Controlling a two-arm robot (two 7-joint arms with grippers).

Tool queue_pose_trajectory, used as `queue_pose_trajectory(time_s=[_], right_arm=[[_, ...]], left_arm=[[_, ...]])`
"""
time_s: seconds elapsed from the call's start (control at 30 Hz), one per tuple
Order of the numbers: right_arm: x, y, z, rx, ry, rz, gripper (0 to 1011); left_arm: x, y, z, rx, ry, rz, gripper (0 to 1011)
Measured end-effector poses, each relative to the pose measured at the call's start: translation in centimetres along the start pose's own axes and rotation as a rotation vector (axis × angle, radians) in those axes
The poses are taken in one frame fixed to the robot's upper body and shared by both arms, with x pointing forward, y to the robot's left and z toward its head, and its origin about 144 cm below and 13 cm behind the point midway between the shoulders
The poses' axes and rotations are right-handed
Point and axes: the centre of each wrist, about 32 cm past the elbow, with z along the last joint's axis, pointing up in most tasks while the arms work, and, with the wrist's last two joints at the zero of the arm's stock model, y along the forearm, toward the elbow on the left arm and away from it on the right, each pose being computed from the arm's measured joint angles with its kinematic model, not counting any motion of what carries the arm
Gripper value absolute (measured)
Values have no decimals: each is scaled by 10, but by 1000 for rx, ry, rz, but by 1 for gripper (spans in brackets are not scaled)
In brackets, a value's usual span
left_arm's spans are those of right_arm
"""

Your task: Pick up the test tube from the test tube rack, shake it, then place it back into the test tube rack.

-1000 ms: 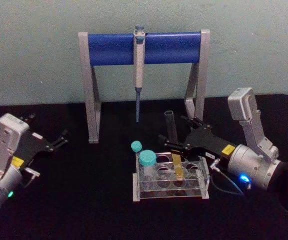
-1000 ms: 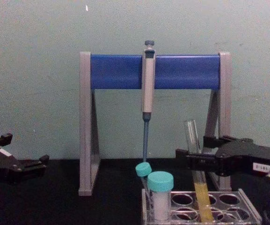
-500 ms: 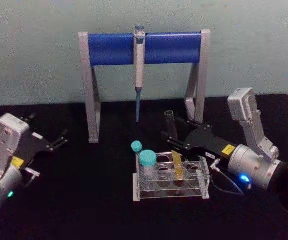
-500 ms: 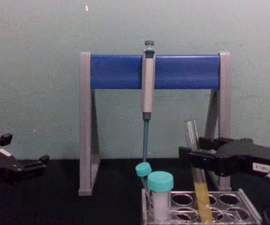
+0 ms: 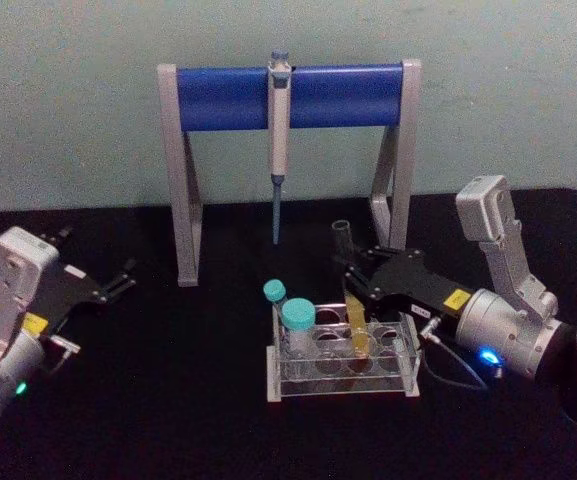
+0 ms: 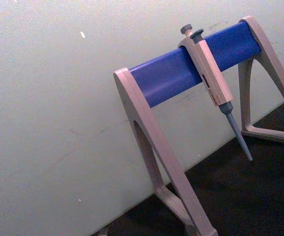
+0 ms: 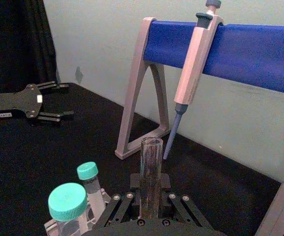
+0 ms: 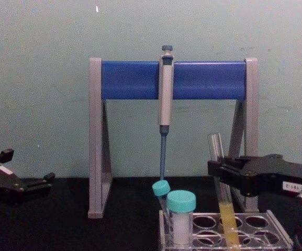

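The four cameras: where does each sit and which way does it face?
Head view: high, looking down at the black table; shows left end effector and right end effector, shut on the long clear glass test tube.
Chest view: lower, looking level; both end effectors at its edges.
Left wrist view: faces the grey-and-blue pipette stand.
Right wrist view: looks along its own end effector at the tube.
Shared: head and chest both see the clear plastic rack.

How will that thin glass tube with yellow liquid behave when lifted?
The test tube looks like thin clear glass: probably stiff, slippery and fragile for the right gripper at it. Open-topped with liquid low down, it may spill if tipped far. The left gripper sits parked.
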Motion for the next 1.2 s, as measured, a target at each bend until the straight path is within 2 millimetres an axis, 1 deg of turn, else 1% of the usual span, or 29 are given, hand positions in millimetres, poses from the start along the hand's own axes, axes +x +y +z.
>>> queue_pose_trajectory(time_s=[0.8,1.03,1.2], right_arm=[[0,0,0,2,-2,0,229],[-1,-6,3,53,-13,6,229],[-2,-13,8,109,-11,8,229]], left_arm=[[0,0,0,0,0,0,1001],[0,0,0,0,0,0,1001],[0,0,0,0,0,0,1001]])
